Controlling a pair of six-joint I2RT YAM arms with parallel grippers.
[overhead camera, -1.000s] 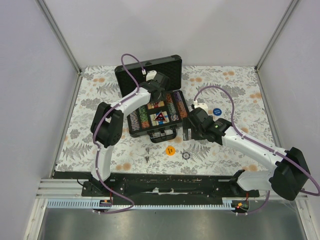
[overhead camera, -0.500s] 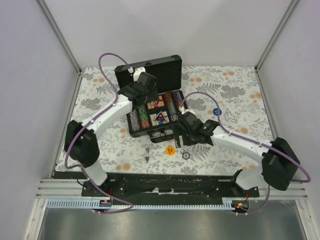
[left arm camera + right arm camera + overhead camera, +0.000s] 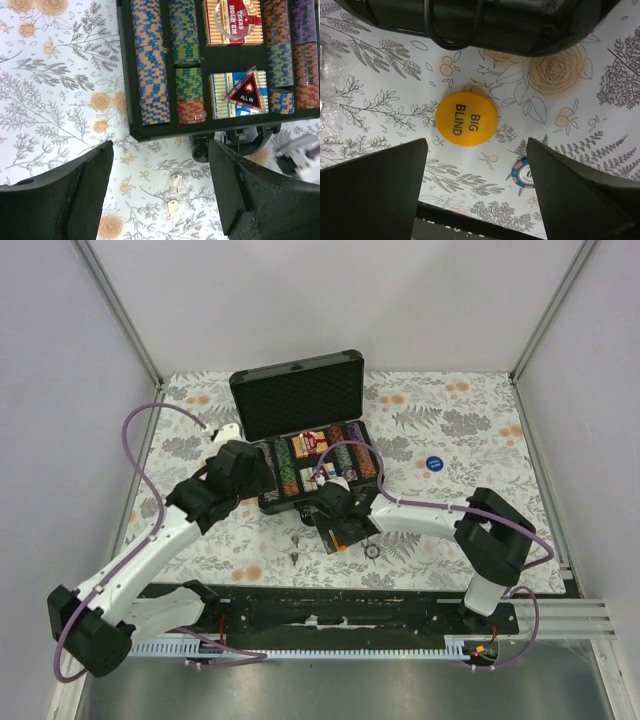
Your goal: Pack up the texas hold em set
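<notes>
Top external view showed the left gripper (image 3: pixel 255 478) just beside the left edge of the case (image 3: pixel 300 398), jaws apart and holding nothing. The case sat open toward the far middle of the table (image 3: pixel 470 420), lid tilted back, tray facing up. In front of it lay a small bag (image 3: pixel 295 556), then the orange button (image 3: pixel 342 543) partly under the right gripper (image 3: pixel 338 528), then a loose chip (image 3: pixel 372 551). A blue button (image 3: pixel 433 464) lay well apart to the right.

Left wrist view looked down between two spread fingers (image 3: pixel 70 190) onto the near part of the tray. Rows of chips (image 3: pixel 150 75) filled the left slots. A red deck (image 3: pixel 234 27) lay above a blue deck (image 3: pixel 225 100) in the middle, with an ALL IN marker (image 3: pixel 246 95) leaning on the blue one, and more chips stood to the right. The handle (image 3: pixel 235 142) stuck out from the near wall, and the bag lay on the table between the fingers.

Right wrist view had the bag at its left edge and the handle along the top. The orange button, marked BIG BLIND, lay flat between the parted jaws; whether they touched it I could not tell. The loose chip peeked out beside the right finger (image 3: pixel 575 195)
</notes>
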